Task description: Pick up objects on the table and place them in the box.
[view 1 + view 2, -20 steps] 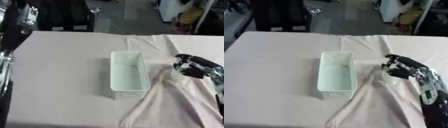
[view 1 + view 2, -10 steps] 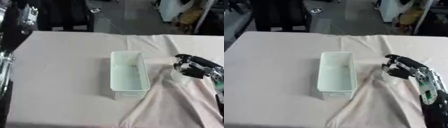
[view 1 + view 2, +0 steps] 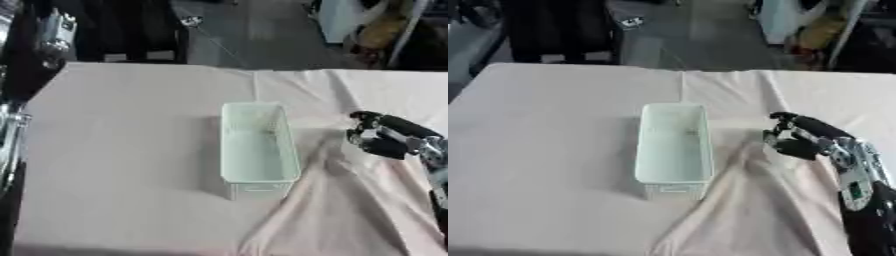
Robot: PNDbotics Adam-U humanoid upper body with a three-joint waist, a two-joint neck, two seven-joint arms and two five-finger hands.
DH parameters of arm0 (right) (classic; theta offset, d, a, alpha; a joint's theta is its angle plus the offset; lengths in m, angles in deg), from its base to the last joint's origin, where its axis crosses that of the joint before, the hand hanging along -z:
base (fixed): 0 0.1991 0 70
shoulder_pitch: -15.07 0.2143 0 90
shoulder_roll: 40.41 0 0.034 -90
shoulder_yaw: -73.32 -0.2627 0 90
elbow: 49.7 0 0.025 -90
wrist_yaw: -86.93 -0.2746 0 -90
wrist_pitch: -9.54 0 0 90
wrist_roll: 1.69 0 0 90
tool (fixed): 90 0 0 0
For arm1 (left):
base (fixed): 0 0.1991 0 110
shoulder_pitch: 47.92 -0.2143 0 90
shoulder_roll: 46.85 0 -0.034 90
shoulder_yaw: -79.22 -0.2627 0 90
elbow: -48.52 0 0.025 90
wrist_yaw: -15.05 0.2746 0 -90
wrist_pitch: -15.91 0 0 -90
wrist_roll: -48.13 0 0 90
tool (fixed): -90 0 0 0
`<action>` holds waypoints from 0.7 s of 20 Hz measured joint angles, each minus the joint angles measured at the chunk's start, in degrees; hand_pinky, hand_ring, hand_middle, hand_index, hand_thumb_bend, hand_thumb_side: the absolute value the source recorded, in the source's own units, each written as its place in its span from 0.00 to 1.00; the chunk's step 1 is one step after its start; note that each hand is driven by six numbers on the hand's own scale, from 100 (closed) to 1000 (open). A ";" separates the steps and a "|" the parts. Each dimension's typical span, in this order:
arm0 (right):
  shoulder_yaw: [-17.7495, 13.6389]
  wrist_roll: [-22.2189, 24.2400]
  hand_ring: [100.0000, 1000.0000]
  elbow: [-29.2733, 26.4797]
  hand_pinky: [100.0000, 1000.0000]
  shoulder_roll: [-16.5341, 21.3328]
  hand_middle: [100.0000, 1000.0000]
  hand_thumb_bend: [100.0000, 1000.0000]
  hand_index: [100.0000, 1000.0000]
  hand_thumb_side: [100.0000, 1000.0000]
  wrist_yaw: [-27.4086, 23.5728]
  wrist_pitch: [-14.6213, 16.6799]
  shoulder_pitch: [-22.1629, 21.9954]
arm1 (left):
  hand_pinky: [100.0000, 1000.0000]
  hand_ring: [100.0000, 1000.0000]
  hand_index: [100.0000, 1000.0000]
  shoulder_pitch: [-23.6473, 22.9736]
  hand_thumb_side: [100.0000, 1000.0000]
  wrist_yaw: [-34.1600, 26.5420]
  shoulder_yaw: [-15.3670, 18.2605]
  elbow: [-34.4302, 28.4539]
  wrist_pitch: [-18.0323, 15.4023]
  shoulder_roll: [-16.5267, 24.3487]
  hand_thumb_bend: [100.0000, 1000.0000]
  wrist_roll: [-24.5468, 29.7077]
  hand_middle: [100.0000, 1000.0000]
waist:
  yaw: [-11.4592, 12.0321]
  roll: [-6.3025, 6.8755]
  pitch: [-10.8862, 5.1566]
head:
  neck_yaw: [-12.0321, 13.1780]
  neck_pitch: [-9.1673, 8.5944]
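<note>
The left eye view shows part of the robot's left arm along its left edge, silver and black, with no hand visible on it; the right eye view leaves that arm out and instead shows more of the right forearm running down to the lower right corner.

There is one box, a pale green rectangular tub, and one pale pink cloth covering the table, creased into ridges below the hand. The box looks almost empty (a faint dark speck shows on its floor, too small to make out).

One hand shows: the right hand. Its fingers have their tips pointing toward the box, and I cannot tell whether they hold anything. The box stands just to the hand's left, apart from it, with a raised fold of cloth between them.
</note>
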 measured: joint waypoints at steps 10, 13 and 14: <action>-1.83 -0.95 1.00 -0.04 1.00 0.40 1.00 0.00 0.62 1.00 1.38 -1.72 0.05 | 0.42 0.55 0.70 0.00 0.73 0.00 0.00 0.00 0.08 0.00 0.00 0.09 0.70 | -0.11 0.01 0.00 | 0.00 -0.07; -1.95 -0.92 1.00 0.37 1.00 0.46 1.00 0.00 0.62 1.00 1.54 -1.90 0.04 | 0.42 0.55 0.70 0.00 0.73 0.00 0.00 0.00 0.08 0.00 0.00 0.10 0.70 | -0.11 0.01 0.00 | 0.00 -0.07; -1.95 -0.91 1.00 0.66 1.00 0.56 1.00 0.00 0.62 1.00 1.55 -1.90 0.02 | 0.42 0.55 0.70 0.00 0.73 0.00 0.00 0.00 0.07 0.00 0.00 0.10 0.70 | -0.11 0.01 0.00 | 0.00 -0.07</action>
